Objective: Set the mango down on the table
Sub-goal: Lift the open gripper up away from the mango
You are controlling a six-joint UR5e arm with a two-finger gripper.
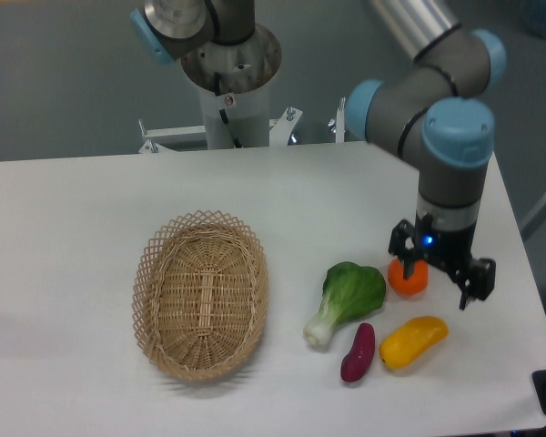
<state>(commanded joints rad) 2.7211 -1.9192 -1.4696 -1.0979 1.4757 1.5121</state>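
Observation:
The mango (414,341), yellow with an orange blush, lies on the white table (91,218) near its front right. My gripper (439,276) hangs just behind and above the mango with its jaws spread wide and nothing between them. It is apart from the mango. Its left finger stands in front of the round orange tangerine (408,280), partly hiding it.
A purple sweet potato (358,352) lies just left of the mango. A green bok choy (346,299) lies left of the tangerine. An oval wicker basket (201,293) sits mid-table, empty. The table's right edge is close to the gripper.

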